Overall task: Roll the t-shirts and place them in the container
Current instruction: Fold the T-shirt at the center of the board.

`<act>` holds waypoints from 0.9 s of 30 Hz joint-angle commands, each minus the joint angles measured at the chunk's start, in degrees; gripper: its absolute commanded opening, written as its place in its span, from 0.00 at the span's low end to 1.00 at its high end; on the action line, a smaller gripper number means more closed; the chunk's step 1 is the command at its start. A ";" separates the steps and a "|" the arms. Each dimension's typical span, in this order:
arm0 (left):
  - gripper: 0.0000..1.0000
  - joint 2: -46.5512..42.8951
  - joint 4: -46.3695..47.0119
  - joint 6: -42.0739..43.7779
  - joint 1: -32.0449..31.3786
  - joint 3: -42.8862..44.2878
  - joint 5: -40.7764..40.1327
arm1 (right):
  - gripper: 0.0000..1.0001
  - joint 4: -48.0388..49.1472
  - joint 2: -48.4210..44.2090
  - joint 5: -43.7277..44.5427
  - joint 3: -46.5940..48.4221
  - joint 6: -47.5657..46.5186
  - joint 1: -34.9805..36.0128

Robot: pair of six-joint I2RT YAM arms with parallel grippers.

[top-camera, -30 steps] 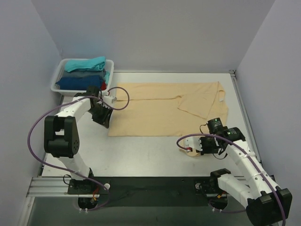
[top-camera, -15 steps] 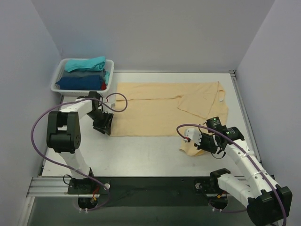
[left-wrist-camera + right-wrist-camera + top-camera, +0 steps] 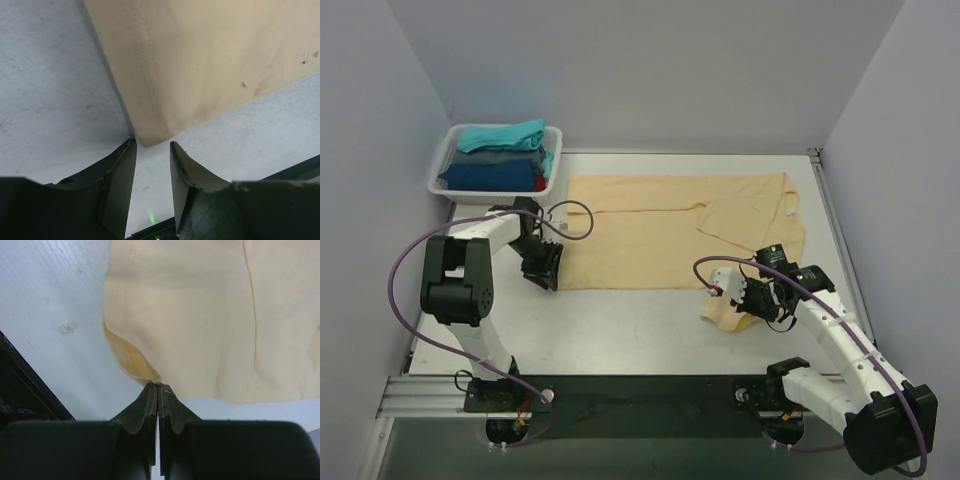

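Your tan t-shirt (image 3: 650, 235) is lying lengthwise left-to-right on the desk (image 3: 620, 330); your left tool (image 3: 152, 146) is straddling its near-left corner, jaws half-parted, while your right tool (image 3: 158, 386) is pinching the near-right corner.

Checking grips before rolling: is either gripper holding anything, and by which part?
Right gripper: shut on the tan shirt, pinching a fold of its near edge. Left gripper: open, holding nothing; the shirt's corner lies just at its jaws.
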 commanded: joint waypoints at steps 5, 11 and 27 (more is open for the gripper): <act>0.38 2.23 -0.14 -0.78 -2.19 0.71 -0.53 | 0.00 -0.88 -0.86 1.12 0.68 1.71 0.25; 0.15 2.06 -0.76 0.01 -1.84 2.02 -1.59 | 0.00 0.44 -1.03 2.70 1.30 6.09 -1.06; 0.00 3.02 -4.89 5.81 -1.67 12.30 -0.71 | 0.00 3.16 -4.64 7.44 10.52 15.86 -14.33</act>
